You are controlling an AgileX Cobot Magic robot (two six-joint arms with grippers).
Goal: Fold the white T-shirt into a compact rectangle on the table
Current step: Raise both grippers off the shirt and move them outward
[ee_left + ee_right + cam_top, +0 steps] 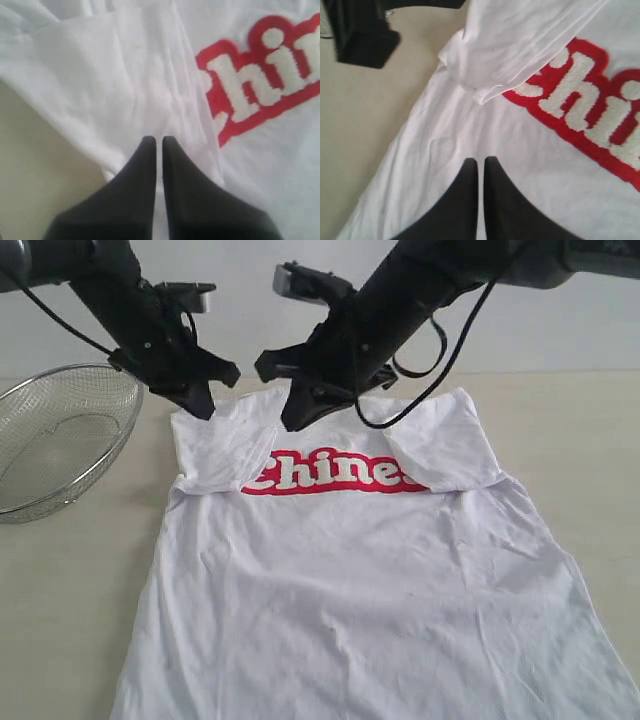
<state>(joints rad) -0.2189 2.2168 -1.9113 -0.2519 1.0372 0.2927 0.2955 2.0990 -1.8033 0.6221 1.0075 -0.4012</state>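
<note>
The shirt [350, 580] lies flat on the bench [70, 590], chest up. Both sleeves [215, 450] lie folded inward over the ends of the red lettering [335, 472]. The left hand [205, 405] hangs at the shoulder edge, just past the lettering's first letter, with its fingers pressed together and no cloth visible between them. The right hand [298, 420] is high over the chest, on the near side of the lettering's lower edge, also pressed together and holding nothing. Neither tip touches the cloth. A wire basket [60, 435] sits well beyond the lettering's first letter.
</note>
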